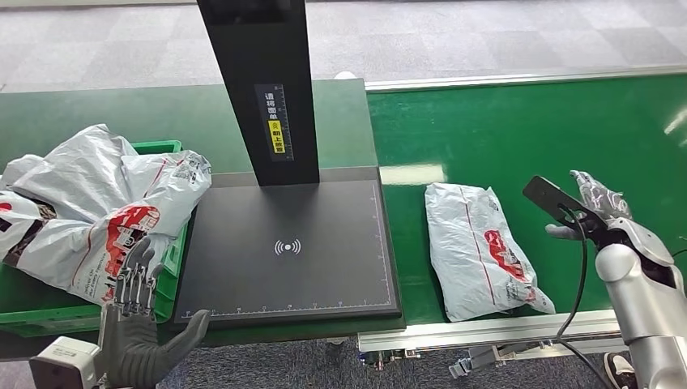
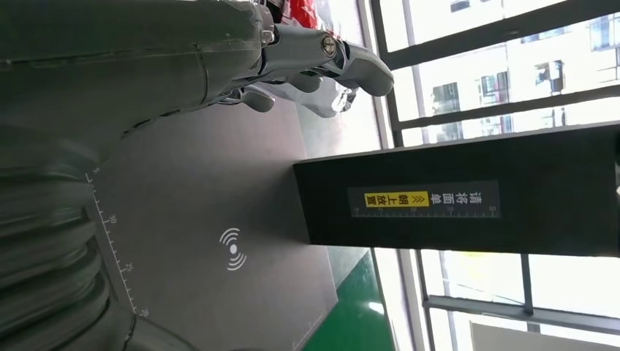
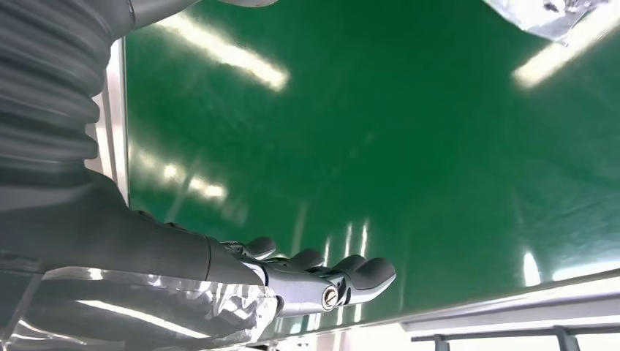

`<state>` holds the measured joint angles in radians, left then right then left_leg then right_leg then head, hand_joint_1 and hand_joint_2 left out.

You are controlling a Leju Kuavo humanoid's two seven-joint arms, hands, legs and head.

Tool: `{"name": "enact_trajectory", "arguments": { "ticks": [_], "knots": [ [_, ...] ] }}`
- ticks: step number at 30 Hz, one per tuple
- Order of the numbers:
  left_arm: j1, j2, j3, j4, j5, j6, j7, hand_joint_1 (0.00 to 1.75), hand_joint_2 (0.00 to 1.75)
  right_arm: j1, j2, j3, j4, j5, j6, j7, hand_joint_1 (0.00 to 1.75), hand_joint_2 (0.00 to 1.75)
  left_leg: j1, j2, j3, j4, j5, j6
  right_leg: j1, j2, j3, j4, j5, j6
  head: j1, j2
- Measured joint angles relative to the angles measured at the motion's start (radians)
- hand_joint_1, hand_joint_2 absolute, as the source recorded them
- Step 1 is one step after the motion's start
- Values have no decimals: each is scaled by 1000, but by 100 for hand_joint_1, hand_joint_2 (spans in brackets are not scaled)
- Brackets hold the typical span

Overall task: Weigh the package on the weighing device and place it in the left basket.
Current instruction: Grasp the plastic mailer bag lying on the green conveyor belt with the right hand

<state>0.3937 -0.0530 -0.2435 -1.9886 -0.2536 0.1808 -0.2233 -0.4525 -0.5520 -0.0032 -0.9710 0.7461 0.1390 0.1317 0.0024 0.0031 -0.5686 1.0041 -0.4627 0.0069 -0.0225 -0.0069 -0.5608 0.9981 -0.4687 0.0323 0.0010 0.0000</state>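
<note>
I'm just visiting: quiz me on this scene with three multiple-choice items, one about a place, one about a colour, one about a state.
1. Where does the package lie?
A on the scale plate
B on the green belt
C in the basket

2. What colour is the basket?
A green
B blue
C red

3. What does the left robot hand hold?
A a package
B a cable
C nothing

Answers: 1 B, it rests on the belt beside the scale plate. 2 A, its rim is green. 3 C, its fingers are spread, empty.

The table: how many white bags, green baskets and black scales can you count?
White bags: 3, one on the green belt and two piled in the basket.
Green baskets: 1.
Black scales: 1.
Total: 5.
</note>
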Motion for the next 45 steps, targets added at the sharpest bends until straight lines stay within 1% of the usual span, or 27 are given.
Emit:
{"name": "enact_trajectory", "arguments": {
  "ticks": [7,11,17,23,28,33,38,45],
  "knots": [
    [0,0,3,0,0,0,0,0,175,-3,0,17,1,-21,4,-9,0,175,0,0,0,0,0,0,0,0,0,0,0,0,0,0],
    [-4,0,18,0,0,3,-8,0,175,-76,7,71,52,-69,2,-48,0,175,0,0,0,0,0,0,0,0,0,0,0,0,0,0],
    [-10,-1,24,0,0,2,-15,0,175,-127,40,124,122,-90,-13,-58,0,175,0,0,0,0,0,0,0,0,0,0,0,0,0,0],
    [-30,-5,35,0,-8,-19,-8,0,175,-164,82,164,199,-103,-23,-74,0,175,0,0,0,0,0,0,0,0,0,0,0,0,0,0],
    [-41,-9,47,0,-11,-32,-4,0,175,-165,114,196,242,-106,-16,-85,0,175,0,0,0,0,0,0,0,0,0,0,0,0,0,0],
    [-46,-10,48,2,-11,-37,-3,0,175,-164,134,231,271,-113,8,-93,0,175,0,0,0,0,0,0,0,0,0,0,0,0,0,0],
    [-55,-10,49,6,-11,-47,-2,0,175,-154,146,262,291,-129,46,-93,0,175,0,0,0,0,0,0,0,0,0,0,0,0,0,0],
    [-75,-13,49,15,-14,-72,11,0,175,-103,150,294,292,-169,86,-89,0,175,0,0,0,0,0,0,0,0,0,0,0,0,0,0]
  ]
}}
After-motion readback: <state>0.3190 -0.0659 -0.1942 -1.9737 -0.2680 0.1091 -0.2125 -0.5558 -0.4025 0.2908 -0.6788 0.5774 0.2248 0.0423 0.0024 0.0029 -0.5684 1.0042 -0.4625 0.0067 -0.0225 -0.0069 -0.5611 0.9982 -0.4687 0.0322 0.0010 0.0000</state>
